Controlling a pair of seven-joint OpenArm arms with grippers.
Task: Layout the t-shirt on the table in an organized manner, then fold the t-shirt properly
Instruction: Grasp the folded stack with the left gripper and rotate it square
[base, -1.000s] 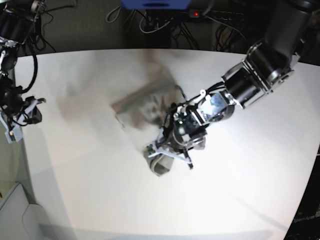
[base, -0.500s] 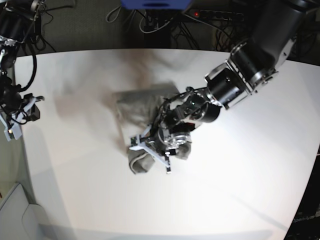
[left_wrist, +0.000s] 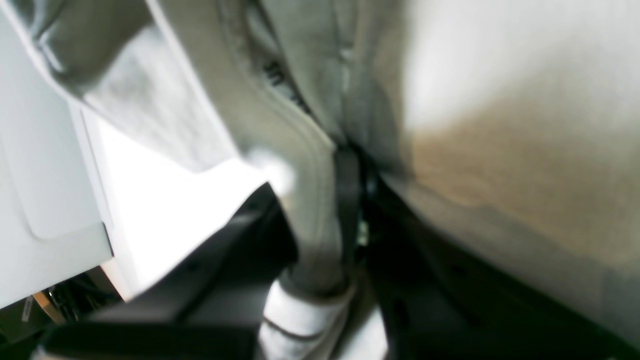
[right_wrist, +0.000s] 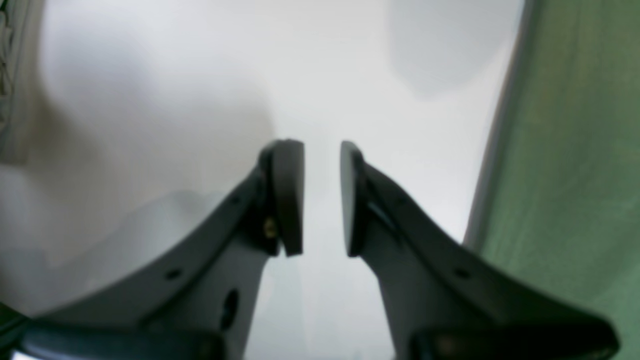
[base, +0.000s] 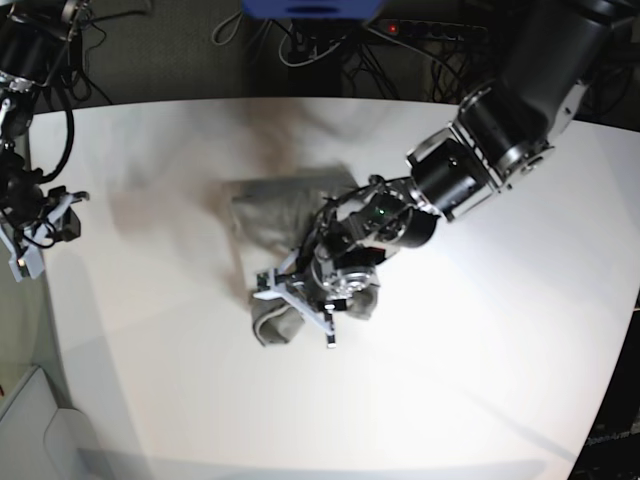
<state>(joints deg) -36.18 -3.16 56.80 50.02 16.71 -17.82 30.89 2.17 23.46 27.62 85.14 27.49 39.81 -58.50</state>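
Here, the left end effector (base: 300, 300) clamps a bunched fold of the t-shirt (base: 285, 205), its arm reaching down from the far right of the base view to mid-counter. The crumpled shirt lies near the middle of the white counter (base: 480, 380). The right end effector (right_wrist: 322, 197) hovers at the counter's left edge, pads slightly apart and holding nothing. Bare counter stretches all around the shirt.

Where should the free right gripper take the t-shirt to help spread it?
Judging by the base view, grip the t-shirt at its far flat edge, coming in from the right gripper side. The left gripper already pinches the bunched near end.
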